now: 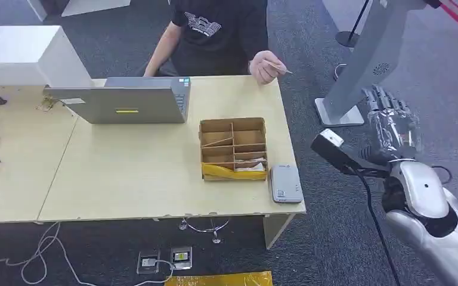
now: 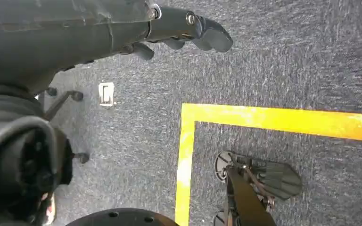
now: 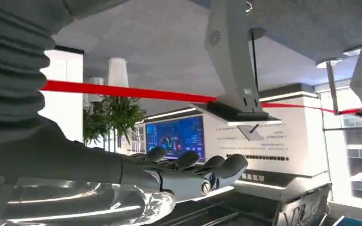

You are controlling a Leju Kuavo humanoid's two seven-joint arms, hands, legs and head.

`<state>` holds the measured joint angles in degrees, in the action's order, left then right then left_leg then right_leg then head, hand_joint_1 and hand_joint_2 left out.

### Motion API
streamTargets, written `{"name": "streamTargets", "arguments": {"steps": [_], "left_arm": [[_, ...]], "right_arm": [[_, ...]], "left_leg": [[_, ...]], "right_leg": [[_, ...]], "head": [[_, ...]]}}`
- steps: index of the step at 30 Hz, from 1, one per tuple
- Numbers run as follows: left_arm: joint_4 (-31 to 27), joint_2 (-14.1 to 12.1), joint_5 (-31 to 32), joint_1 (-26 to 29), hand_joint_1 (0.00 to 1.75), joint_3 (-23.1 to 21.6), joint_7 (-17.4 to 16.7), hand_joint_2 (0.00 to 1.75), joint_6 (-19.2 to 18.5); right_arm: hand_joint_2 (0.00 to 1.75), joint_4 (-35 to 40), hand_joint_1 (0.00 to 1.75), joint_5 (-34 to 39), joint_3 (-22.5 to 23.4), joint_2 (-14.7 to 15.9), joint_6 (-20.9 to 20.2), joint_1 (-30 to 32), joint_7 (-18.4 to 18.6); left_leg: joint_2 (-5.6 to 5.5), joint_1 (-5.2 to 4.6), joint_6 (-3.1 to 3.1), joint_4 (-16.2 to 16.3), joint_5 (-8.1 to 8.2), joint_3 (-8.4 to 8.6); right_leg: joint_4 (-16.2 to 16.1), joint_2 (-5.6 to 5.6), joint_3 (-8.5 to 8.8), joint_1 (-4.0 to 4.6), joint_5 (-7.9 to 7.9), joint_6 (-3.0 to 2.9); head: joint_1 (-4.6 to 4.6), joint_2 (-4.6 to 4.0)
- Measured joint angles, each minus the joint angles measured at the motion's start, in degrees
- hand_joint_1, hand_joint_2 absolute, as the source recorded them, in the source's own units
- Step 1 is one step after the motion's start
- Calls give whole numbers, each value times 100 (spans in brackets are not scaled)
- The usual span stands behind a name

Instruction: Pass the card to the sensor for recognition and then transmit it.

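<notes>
The pale wooden table (image 1: 155,179) carries a brown cardboard divided box (image 1: 233,148) near its right edge, with white cards (image 1: 251,167) lying in the box's front compartments. Just beside the box, at the table's front right corner, lies the flat grey card sensor (image 1: 285,184). Well off the table's right edge, the right hand (image 1: 392,122) is raised with fingers extended and apart, holding nothing. The left hand (image 2: 179,30) hangs above grey carpet, fingers straight, nothing in them. A person (image 1: 217,36) sits behind the table beside a grey laptop (image 1: 125,100).
</notes>
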<state>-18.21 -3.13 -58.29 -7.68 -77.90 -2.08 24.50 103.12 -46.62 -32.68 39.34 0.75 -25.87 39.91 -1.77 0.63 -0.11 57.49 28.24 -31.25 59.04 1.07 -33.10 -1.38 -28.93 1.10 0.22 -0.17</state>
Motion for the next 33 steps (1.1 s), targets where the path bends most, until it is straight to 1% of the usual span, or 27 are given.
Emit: {"name": "streamTargets", "arguments": {"steps": [2,8,14,21,31,32,33], "left_arm": [[-11,-2,9,3,0,-2,-37,0,-22],[-37,-17,24,7,0,-2,-105,0,-13],[-96,-50,55,10,0,-2,-105,0,63],[-149,-79,63,19,0,-2,-109,0,77],[-208,-79,63,32,0,-2,-122,0,77],[-208,-79,66,33,0,-2,-122,0,77],[-208,-79,70,33,0,-2,-120,0,74]], "right_arm": [[175,-176,0,17,-157,-113,115,-103,-44],[175,-660,0,-28,-489,-406,150,-442,-216],[175,-996,0,-133,-743,-594,256,-644,-282],[175,-1246,0,-151,-946,-745,288,-759,-284],[175,-1781,0,-74,-1217,-1158,393,-1133,-389],[175,-1825,82,-64,-1243,-1180,410,-1157,-398],[175,-1860,175,-41,-1268,-1200,430,-1170,-398]], "left_leg": [[0,0,0,0,0,-1],[0,1,0,0,0,0],[0,1,-1,0,-1,-1],[1,1,-1,0,-1,-2],[0,1,-3,0,-2,0],[0,1,-3,0,-2,0],[0,1,-3,0,-2,0]], "right_leg": [[0,0,-1,0,0,0],[0,0,-1,1,0,0],[0,0,-1,1,0,0],[0,0,-1,1,0,0],[1,1,-1,1,0,0],[1,1,-2,1,0,0],[1,0,-1,1,0,0]], "head": [[2,0],[-2,0],[-2,0],[0,0],[0,0],[0,0],[0,0]]}}
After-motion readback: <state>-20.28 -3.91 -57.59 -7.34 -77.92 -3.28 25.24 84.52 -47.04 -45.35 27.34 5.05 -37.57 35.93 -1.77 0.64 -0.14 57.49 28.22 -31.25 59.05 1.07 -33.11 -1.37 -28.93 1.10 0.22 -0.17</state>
